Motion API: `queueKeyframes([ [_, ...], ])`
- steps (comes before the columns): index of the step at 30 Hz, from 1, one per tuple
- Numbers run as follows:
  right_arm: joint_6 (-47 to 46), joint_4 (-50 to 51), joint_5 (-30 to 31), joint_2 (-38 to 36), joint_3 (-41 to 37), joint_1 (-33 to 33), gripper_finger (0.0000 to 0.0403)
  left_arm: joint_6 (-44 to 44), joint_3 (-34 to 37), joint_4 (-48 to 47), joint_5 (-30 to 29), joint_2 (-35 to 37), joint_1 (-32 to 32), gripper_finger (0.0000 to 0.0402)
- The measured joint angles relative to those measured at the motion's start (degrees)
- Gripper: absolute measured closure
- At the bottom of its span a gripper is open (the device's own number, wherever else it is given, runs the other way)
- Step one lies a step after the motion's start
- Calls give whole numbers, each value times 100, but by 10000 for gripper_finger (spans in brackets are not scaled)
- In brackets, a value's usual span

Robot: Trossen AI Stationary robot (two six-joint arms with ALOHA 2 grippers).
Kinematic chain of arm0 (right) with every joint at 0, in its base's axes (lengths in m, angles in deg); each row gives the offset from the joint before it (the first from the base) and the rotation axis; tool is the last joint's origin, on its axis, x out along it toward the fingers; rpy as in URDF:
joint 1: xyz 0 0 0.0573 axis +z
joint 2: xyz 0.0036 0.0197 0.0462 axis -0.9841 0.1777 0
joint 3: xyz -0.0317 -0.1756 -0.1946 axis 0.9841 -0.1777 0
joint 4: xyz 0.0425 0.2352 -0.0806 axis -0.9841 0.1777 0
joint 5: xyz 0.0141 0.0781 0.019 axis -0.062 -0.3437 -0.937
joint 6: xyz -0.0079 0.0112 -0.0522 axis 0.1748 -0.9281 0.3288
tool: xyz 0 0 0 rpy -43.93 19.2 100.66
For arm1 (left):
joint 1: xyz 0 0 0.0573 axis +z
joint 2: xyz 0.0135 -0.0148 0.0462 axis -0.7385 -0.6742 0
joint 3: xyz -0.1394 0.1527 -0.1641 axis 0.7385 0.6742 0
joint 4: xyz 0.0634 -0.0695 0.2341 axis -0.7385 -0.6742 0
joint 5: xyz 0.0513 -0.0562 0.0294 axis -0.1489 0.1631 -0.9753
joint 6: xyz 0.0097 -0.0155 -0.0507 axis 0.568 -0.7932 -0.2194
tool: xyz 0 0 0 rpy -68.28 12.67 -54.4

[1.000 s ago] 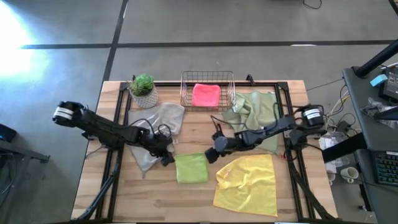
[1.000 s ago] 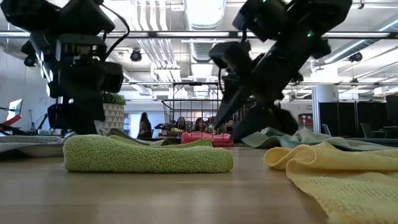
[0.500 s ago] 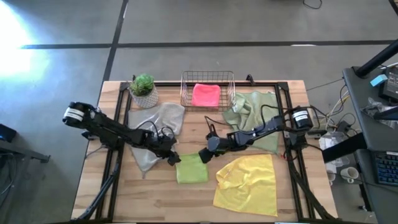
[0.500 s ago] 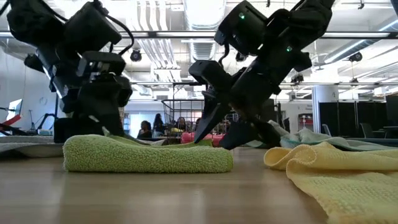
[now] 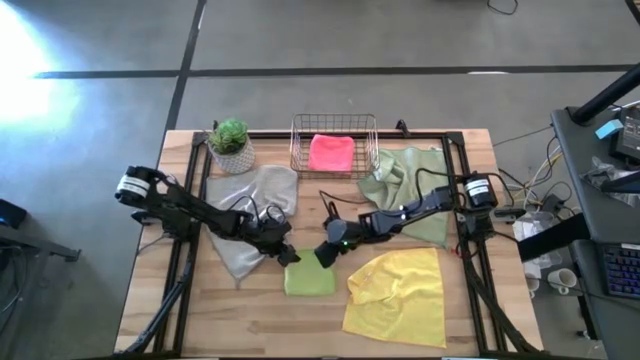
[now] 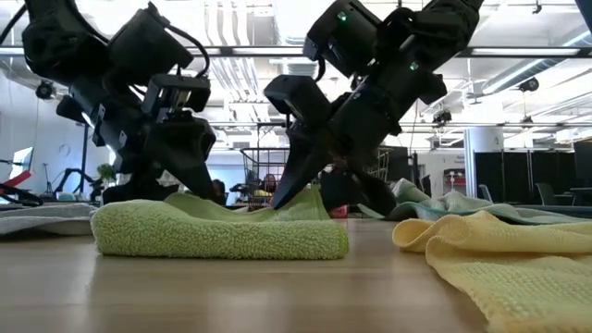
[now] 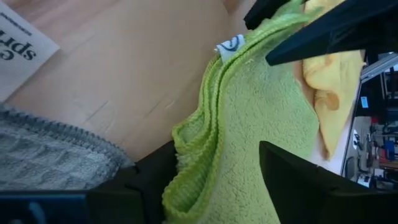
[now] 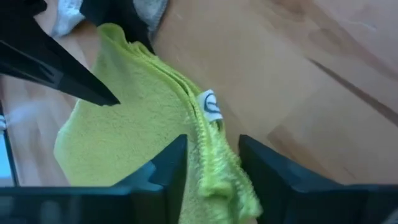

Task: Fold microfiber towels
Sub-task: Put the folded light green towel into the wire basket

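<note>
— Towels first: where is each one seen?

— Five are spread over the wooden table (image 5: 250, 320). The folded lime green towel (image 5: 309, 276) lies near the middle, toward the near edge. The yellow towel (image 5: 398, 294) is crumpled just to its right. The grey towel (image 5: 255, 215) lies to the left, the pale sage green towel (image 5: 410, 185) at the far right, and the hot pink towel (image 5: 331, 152) is folded inside the copper wire basket (image 5: 297, 140) at the far edge. A potted plant (image 5: 231, 145) stands left of the basket.

— And the grippers?

— Both are brought down on the far edge of the lime green towel. The left gripper (image 5: 289, 256) is set at its far left corner, the right gripper (image 5: 326, 256) at its far right corner.

— How are the jaws held?

— In each wrist view a layered edge of the green cloth is seen lying between that arm's two dark fingers, which stand apart on either side of it; the left fingers (image 7: 298, 180) are spread wider. Whether the cloth is actually squeezed cannot be told. In the low view the right corner is seen lifted into a small peak.
</note>
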Motion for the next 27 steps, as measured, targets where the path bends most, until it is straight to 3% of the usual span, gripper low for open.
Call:
queueKeyframes([
  [8,17,-7,-414,0,-22,17,374,315,-78,-69,37,-4,-9,291],
  [16,96,-8,-429,-4,125,185,392,484,-264,-89,109,120,-7,390],
  [21,243,449,-422,-20,579,374,393,496,-309,-58,109,465,-7,392],
  [27,568,2038,11,-24,1496,562,393,675,-323,-65,102,1119,-4,391],
])
